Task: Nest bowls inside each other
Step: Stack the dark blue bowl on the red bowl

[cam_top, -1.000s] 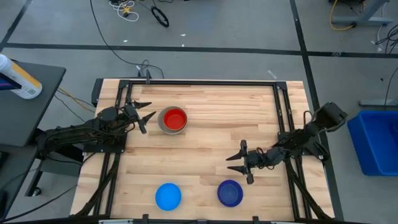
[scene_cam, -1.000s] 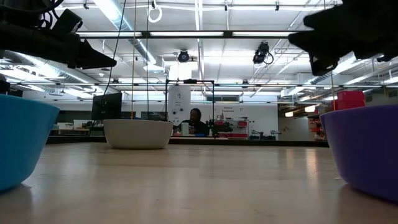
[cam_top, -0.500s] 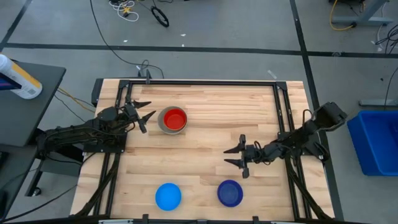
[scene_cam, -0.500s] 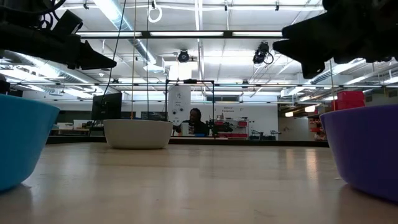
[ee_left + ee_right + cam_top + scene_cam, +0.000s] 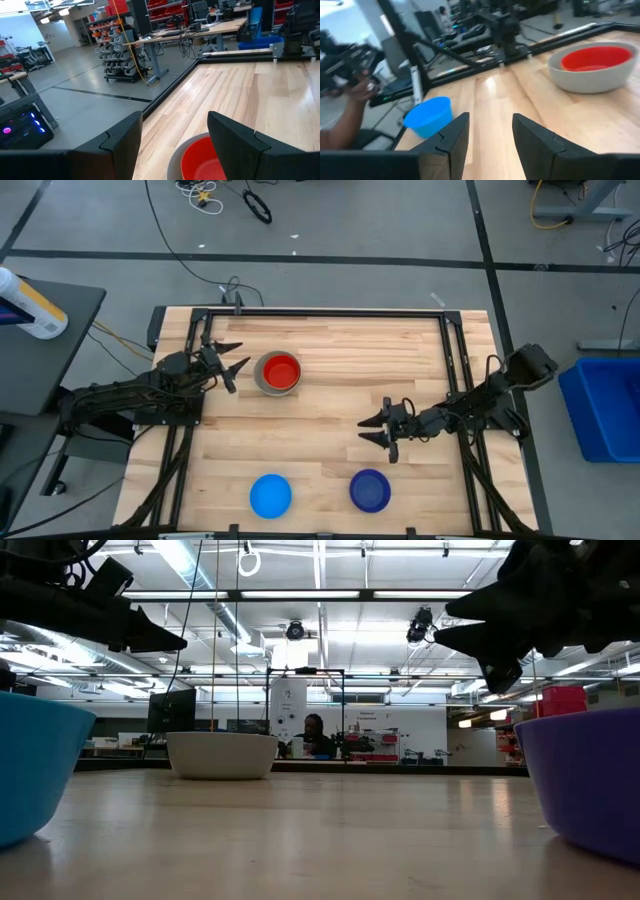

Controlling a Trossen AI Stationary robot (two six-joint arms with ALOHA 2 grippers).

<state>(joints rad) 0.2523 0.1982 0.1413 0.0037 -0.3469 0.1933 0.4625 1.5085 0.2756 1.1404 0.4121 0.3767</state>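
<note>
A red bowl sits nested in a grey bowl at the table's far left. On the near side, a light blue bowl and a dark blue bowl each rest on their bases. My left gripper hovers open just left of the grey bowl; the left wrist view shows the red bowl between and beyond its fingers. My right gripper hangs open above the table, on the far side of the dark blue bowl, pointing left. In the right wrist view it faces the light blue bowl and the grey bowl.
Bare wood lies between the bowls in the table's middle. A black frame rail runs along the table's edges. In the right wrist view a person's hand shows beyond the table.
My right gripper has swung a little toward the table's far-left, away from the dark blue bowl, and has rolled about its own axis. It stays open. The bowls and my left gripper have kept still.
</note>
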